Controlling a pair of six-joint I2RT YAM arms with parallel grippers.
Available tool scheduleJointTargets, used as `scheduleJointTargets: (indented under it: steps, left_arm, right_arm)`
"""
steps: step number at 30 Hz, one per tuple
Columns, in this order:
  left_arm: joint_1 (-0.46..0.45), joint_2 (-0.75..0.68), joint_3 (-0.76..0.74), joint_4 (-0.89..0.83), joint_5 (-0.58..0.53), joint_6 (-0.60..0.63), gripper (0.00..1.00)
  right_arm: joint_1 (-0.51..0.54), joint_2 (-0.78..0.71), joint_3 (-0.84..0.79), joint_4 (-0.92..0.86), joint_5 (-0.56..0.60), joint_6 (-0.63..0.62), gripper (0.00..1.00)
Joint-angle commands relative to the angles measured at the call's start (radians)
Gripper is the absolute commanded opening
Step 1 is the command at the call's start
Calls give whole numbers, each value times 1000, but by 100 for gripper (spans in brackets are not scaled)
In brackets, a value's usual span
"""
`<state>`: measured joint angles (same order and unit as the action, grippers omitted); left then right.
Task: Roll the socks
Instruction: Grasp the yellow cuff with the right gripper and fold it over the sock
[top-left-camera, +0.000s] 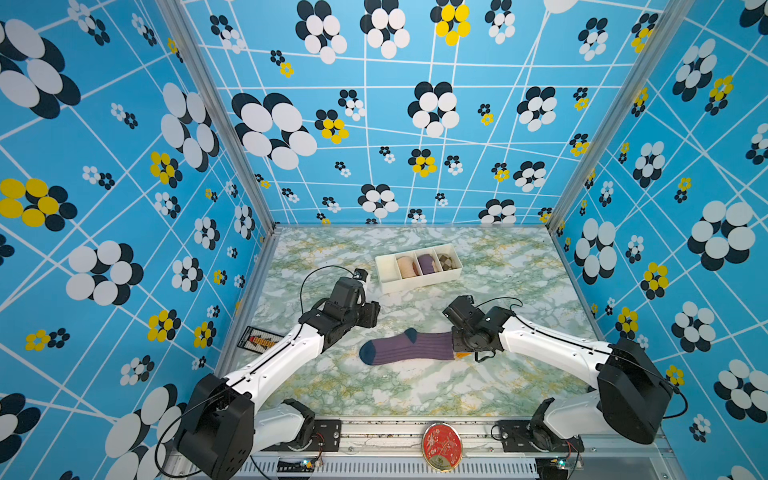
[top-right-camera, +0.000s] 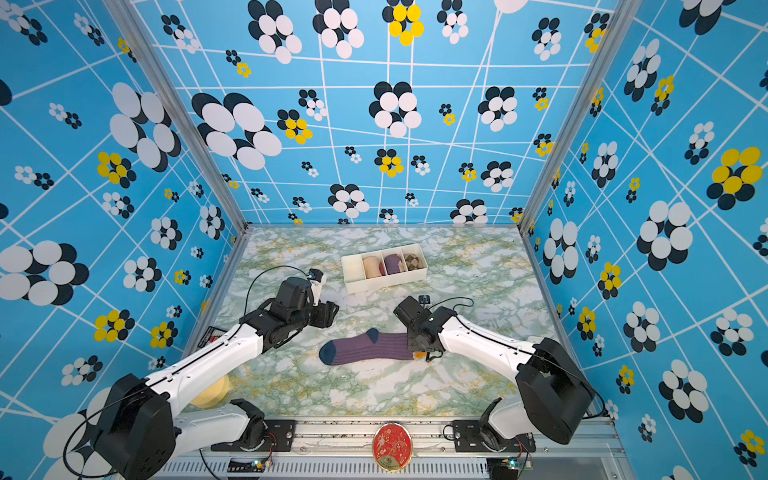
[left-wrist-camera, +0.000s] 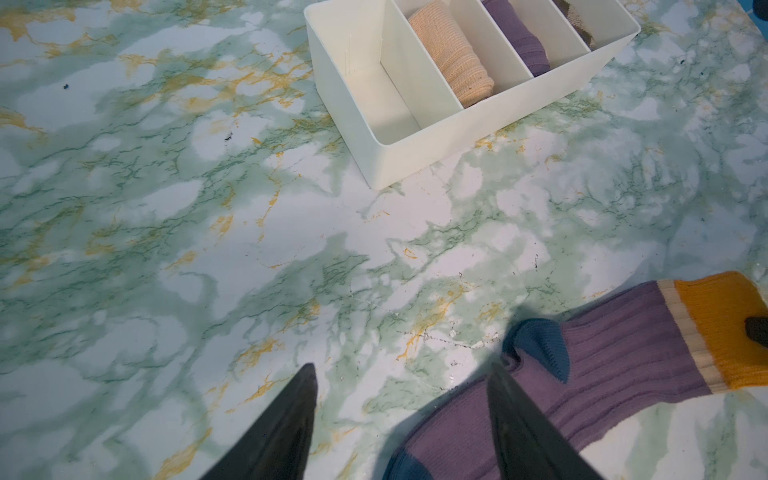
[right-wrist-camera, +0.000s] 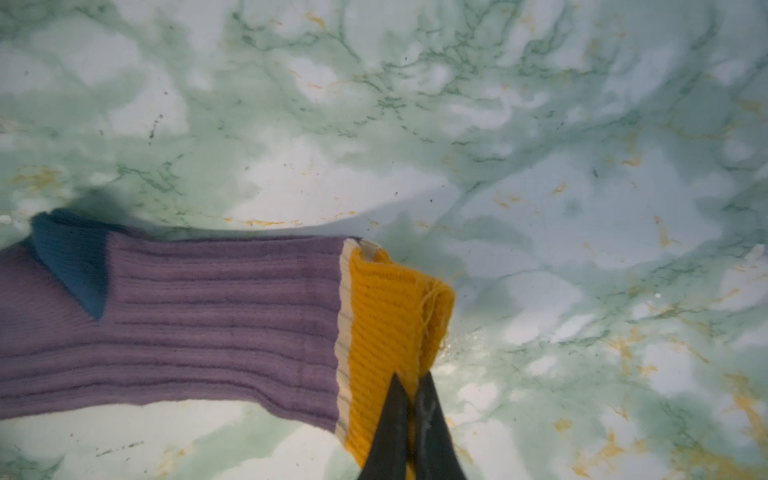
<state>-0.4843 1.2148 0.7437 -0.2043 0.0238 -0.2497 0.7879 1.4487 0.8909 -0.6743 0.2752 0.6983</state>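
The socks (top-left-camera: 405, 347) (top-right-camera: 365, 347) lie flat across the middle of the marble table, purple ribbed with a teal toe at the left, a teal heel and an orange cuff at the right. My right gripper (right-wrist-camera: 411, 375) is shut on the edge of the orange cuff (right-wrist-camera: 390, 316), which is lifted and folded a little; in both top views it (top-left-camera: 462, 352) (top-right-camera: 419, 353) stands over that end. My left gripper (left-wrist-camera: 402, 365) is open above the table by the foot of the socks (left-wrist-camera: 602, 365), one finger over the purple fabric and nothing between the fingers. In a top view it (top-left-camera: 372, 316) hovers behind the toe end.
A white divided box (top-left-camera: 419, 282) stands behind the socks, holding a peach roll (top-left-camera: 407, 266), a purple roll (top-left-camera: 427, 264) and a brown checked roll (top-left-camera: 446, 262). A black card (top-left-camera: 259, 340) lies at the left edge. A red round tin (top-left-camera: 441, 445) sits on the front rail.
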Motion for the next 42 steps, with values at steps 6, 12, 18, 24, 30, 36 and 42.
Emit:
scheduleJointTargets:
  steps: [6,12,18,24,30,36,42]
  left_arm:
    - [12,-63,7,-39,10,21,66]
    - [19,-77,2,-48,16,23,66]
    - [26,-93,-7,-55,19,25,67]
    - [32,-104,-13,-61,22,25,67]
    - [35,-104,-16,-61,28,23,67]
    - [36,-101,-12,-64,28,24,67]
    - [38,-97,-9,-66,31,26,67]
  right_arm:
    - [61,72,100,-49,41,-26,0]
    - [88,121,140,4,-16,-30,0]
    - [98,162,162,56,-68,-28,0]
    - [104,185,162,94,-108,-26,0]
    - [106,210,160,122,-134,-28,0]
    - [107,235,156,146,-163,-28,0]
    - [107,246,156,162,-189,-31,12]
